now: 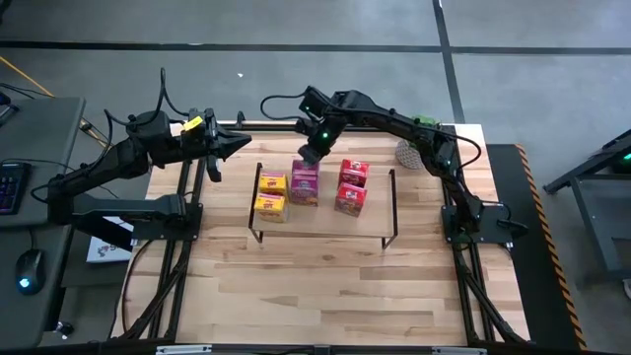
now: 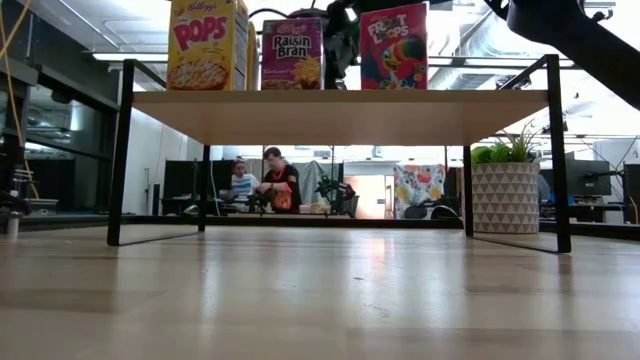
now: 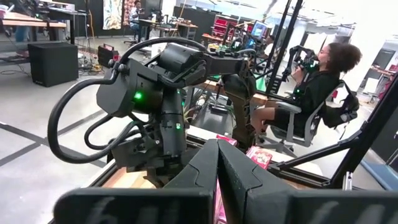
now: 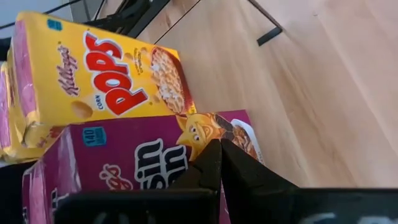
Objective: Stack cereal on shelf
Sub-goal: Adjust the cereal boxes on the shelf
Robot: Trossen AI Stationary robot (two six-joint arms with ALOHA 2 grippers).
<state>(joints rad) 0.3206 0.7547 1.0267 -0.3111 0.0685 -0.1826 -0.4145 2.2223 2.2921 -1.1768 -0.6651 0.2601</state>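
Fingers of my right gripper (image 1: 310, 156) are pressed together, empty, just behind the magenta cereal boxes (image 1: 305, 181) on the shelf (image 1: 325, 222); my left gripper (image 1: 240, 144), also pinched shut, waits farther off.

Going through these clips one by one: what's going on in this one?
A two-armed robot is stacking cereal boxes on a low shelf. All six boxes sit on its top in three pairs: yellow, magenta and red. The right gripper hovers over the magenta pair, fingers shut, holding nothing. The left gripper waits off the shelf's left end, also shut and empty. A potted plant stands behind the shelf.
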